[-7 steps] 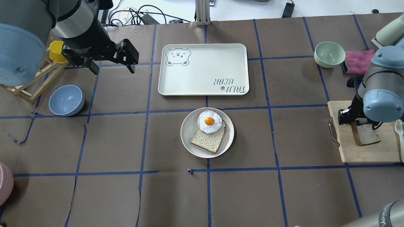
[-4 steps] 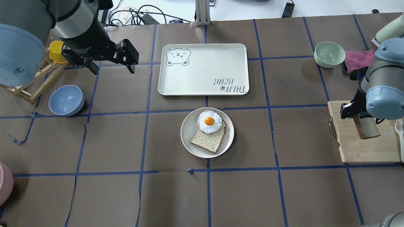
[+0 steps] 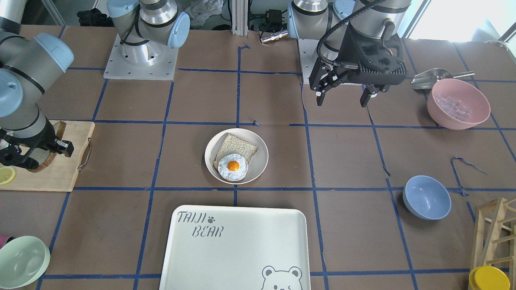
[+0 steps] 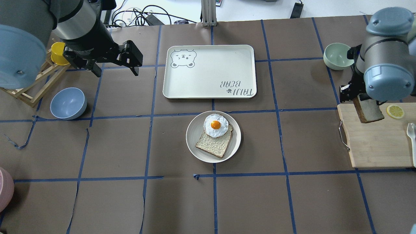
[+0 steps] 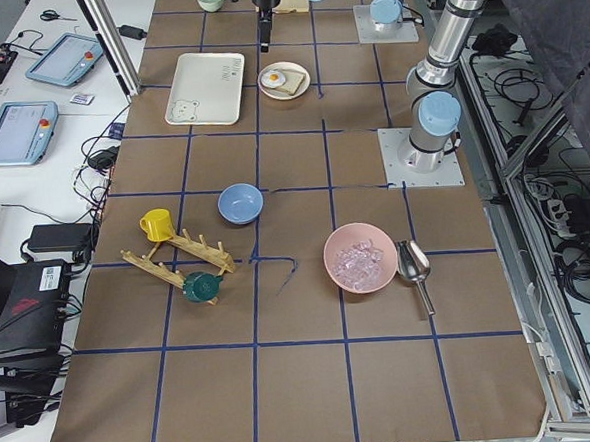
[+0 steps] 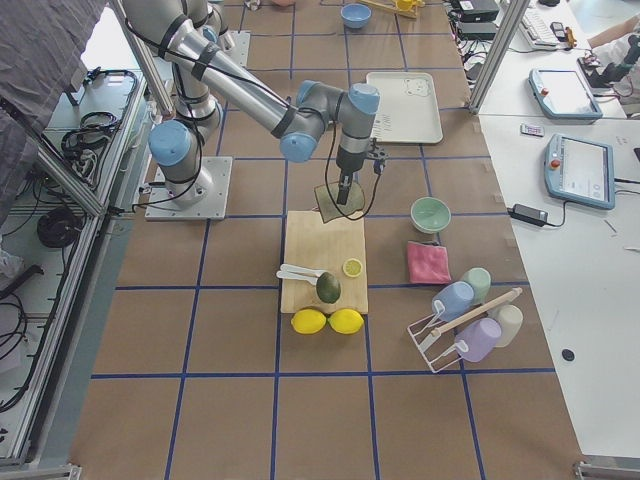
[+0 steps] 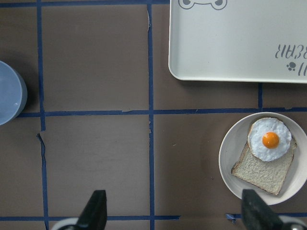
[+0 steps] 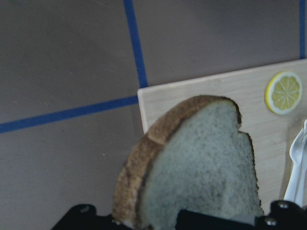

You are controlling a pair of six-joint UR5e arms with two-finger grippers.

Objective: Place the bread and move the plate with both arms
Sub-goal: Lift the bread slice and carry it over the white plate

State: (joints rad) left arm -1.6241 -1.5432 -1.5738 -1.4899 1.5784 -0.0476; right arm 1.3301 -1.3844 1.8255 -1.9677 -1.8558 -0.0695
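Right wrist-mounted, bread (image 8: pixel 201 163) clamped in right claw (image 8: pixel 184 216)

"TAIJI BEAR" lettering on white tray (image 3: pixel 242 245), diagonally opposite printed bear face

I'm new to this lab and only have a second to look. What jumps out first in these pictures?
The bright fried egg on a pale slice, on the plate at the centre, draws the eye first. Next comes the right claw, shut on the bread and holding it on edge over a corner of the wooden board at the robot's right. The left claw hangs open over bare table.
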